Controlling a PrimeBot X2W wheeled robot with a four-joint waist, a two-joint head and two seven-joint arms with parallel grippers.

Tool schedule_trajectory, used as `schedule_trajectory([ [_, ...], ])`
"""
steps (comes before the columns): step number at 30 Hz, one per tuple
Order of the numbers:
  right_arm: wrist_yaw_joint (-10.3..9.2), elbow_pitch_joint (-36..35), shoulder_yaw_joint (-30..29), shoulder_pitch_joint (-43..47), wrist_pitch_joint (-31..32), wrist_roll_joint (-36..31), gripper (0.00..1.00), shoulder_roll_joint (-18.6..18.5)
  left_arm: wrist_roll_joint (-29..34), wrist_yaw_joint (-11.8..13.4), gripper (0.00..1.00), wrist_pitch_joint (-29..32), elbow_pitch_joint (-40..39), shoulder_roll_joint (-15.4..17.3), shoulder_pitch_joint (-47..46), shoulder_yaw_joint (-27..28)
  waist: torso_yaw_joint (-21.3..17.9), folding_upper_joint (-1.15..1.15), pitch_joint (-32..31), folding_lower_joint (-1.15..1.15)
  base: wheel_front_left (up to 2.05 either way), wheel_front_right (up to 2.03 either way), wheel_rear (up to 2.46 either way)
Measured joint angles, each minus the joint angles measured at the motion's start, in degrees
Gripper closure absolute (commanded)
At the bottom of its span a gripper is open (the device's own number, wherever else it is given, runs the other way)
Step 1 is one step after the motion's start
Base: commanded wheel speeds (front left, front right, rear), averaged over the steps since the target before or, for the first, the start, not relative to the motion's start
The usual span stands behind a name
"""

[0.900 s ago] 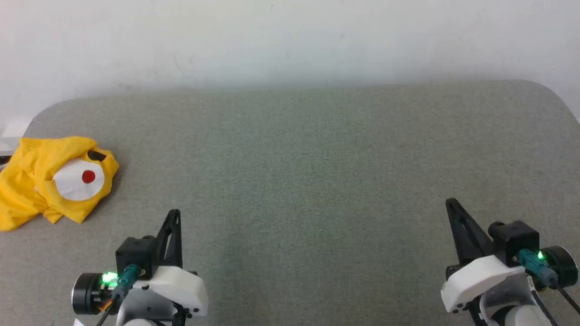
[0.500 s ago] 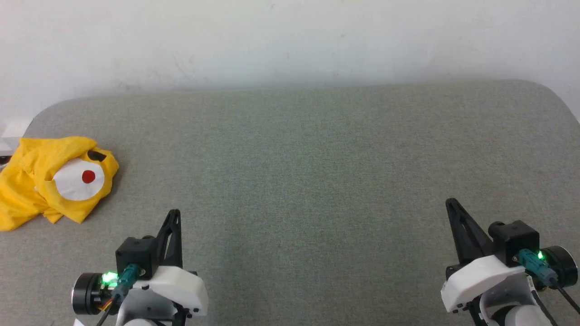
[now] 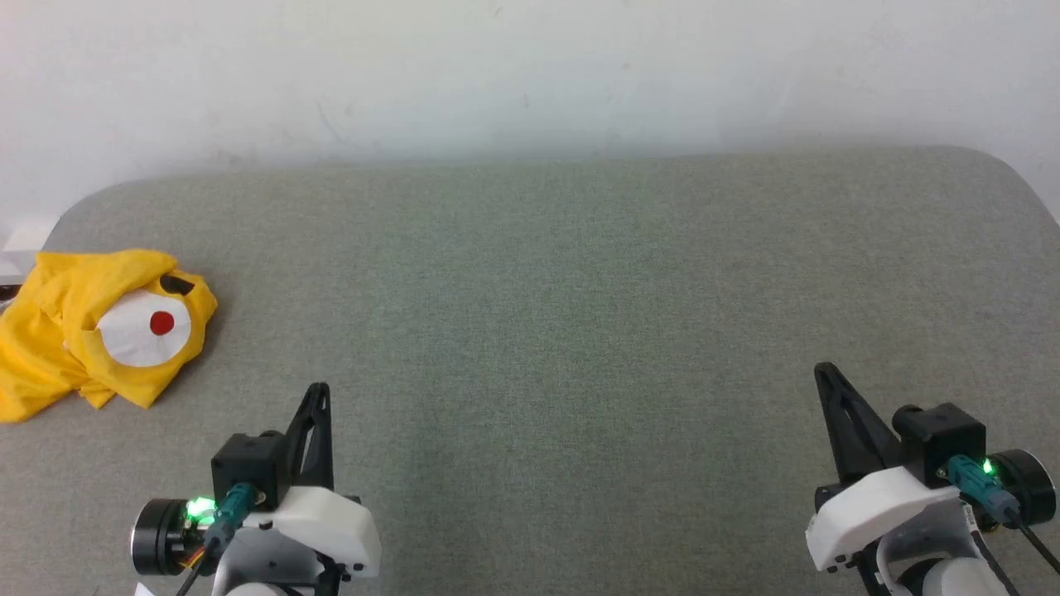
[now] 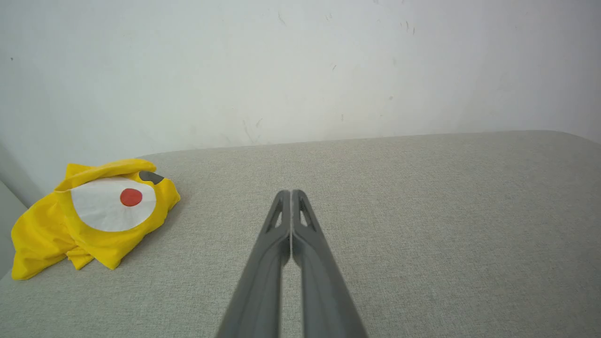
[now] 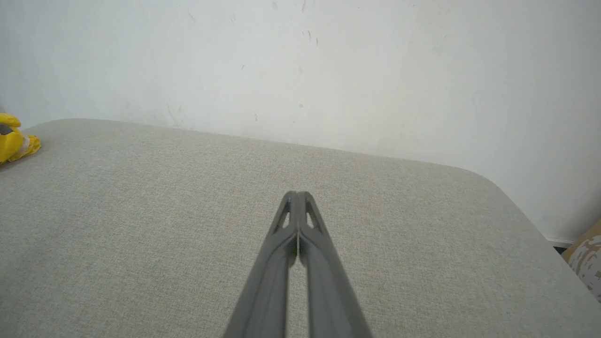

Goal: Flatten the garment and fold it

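The garment [image 3: 99,331] lies crumpled in a heap at the far left edge of the grey padded surface, bright yellow with a white patch and one red dot facing up. In the left wrist view the garment [image 4: 94,218] sits to the left of my fingers, well apart from them. A sliver of the garment [image 5: 14,141] shows at the left edge of the right wrist view. My left gripper [image 3: 319,391] is shut and holds nothing, low at the near left. My right gripper [image 3: 821,371] is shut and holds nothing too, at the near right, far from the cloth.
The grey fabric surface [image 3: 546,306] has rounded far corners and meets a white wall [image 3: 530,74] behind. A small white object [image 3: 21,244] stands beyond the left corner. A patterned object [image 5: 587,256] shows beyond the right edge.
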Motion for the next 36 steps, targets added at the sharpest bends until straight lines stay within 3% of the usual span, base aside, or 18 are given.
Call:
schedule_trajectory([
  [4,0.00,0.00,0.00,0.00,0.00,0.00,1.00,0.00,0.00,0.00,1.00,0.00,0.00,0.00,0.00,0.00,0.00,0.00,0.00,0.00,0.00,0.00,0.00],
  [5,0.00,0.01,0.00,0.01,0.00,0.01,0.00,0.00,-0.01,0.00,0.00,0.00,0.00,0.01,0.01,0.00,0.00,0.00,0.00,0.00,0.00,0.00,0.00],
  [8,0.01,0.14,0.00,0.01,0.00,0.02,0.00,-0.02,-0.01,0.03,0.00,0.00,0.00,0.02,0.02,-0.02,0.00,0.00,0.00,0.00,0.00,0.00,0.00],
  [9,0.01,0.15,0.00,0.01,0.00,0.02,1.00,-0.02,-0.01,0.03,1.00,0.00,0.00,0.02,0.02,-0.02,0.00,0.00,0.00,0.00,0.00,0.00,0.00],
  [10,0.01,0.16,0.00,0.01,0.00,0.02,1.00,-0.02,-0.01,0.03,1.00,0.00,0.00,0.02,0.02,-0.02,0.00,0.00,0.00,0.00,0.00,0.00,0.00],
  [11,0.01,0.18,0.00,0.01,0.00,0.02,0.00,-0.02,-0.01,0.03,0.00,0.00,0.00,0.02,0.02,-0.02,0.00,0.00,0.00,0.00,0.00,0.00,0.00],
  [36,0.01,0.16,-1.77,0.75,-2.55,2.78,0.00,-0.02,-0.47,0.02,0.00,-2.40,-0.85,0.02,0.43,-0.51,-0.01,0.00,0.29,0.00,0.00,0.00,0.00],
])
